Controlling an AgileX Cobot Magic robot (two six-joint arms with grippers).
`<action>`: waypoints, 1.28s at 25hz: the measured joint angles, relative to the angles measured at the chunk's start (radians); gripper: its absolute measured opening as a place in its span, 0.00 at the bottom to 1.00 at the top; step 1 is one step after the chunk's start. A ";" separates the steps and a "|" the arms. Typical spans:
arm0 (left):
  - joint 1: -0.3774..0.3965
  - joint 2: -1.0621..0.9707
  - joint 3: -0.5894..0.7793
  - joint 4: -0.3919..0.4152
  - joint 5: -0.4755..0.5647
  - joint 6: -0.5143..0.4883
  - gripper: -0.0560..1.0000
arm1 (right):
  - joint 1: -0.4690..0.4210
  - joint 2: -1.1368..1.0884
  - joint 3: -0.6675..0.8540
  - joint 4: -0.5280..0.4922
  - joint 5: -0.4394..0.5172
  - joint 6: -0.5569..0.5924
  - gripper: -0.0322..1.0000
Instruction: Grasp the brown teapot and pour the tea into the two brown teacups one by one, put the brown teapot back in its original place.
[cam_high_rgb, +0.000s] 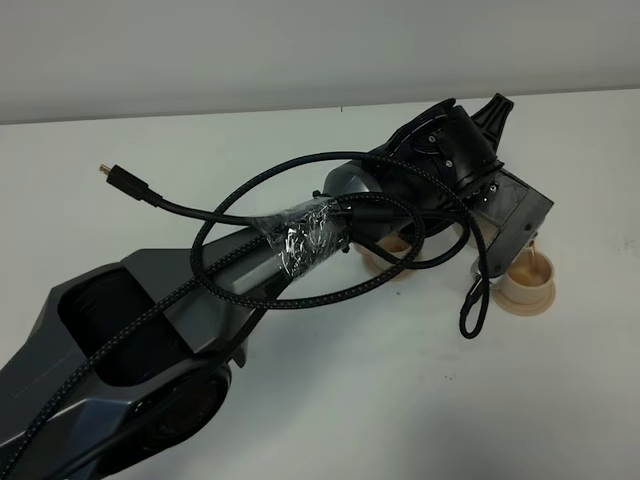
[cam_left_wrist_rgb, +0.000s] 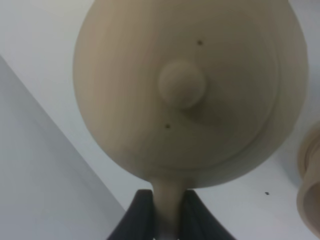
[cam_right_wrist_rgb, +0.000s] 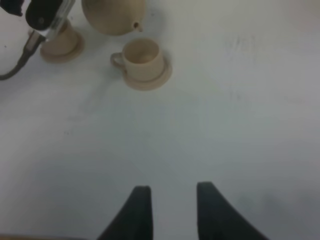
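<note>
My left gripper (cam_left_wrist_rgb: 167, 202) is shut on the loop handle of the brown teapot (cam_left_wrist_rgb: 190, 90), which fills the left wrist view with its lid knob facing the camera. In the right wrist view the teapot (cam_right_wrist_rgb: 114, 14) hangs just behind one teacup (cam_right_wrist_rgb: 142, 59), its spout toward that cup. From the high camera that teacup (cam_high_rgb: 530, 280) stands on its saucer at the right; the left arm (cam_high_rgb: 300, 240) hides the teapot. The other teacup (cam_high_rgb: 395, 262) peeks out under the arm and cables. The right gripper (cam_right_wrist_rgb: 172, 210) stands open over bare table. The original place is hidden.
A black braided cable (cam_high_rgb: 250, 200) loops over the left arm, its loose plug (cam_high_rgb: 105, 172) sticking out above the white table (cam_high_rgb: 400, 400). A cable loop (cam_high_rgb: 472, 305) hangs beside the right-hand cup. The table's far edge meets a pale wall.
</note>
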 joint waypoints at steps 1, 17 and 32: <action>-0.001 0.000 0.000 0.011 -0.002 0.000 0.17 | 0.000 0.000 0.000 0.000 0.000 0.000 0.26; -0.014 0.000 0.000 0.084 -0.004 0.001 0.17 | 0.000 0.000 0.000 0.000 0.000 0.000 0.26; -0.040 0.000 0.000 0.137 0.004 0.001 0.17 | 0.000 0.000 0.000 0.000 0.000 0.000 0.26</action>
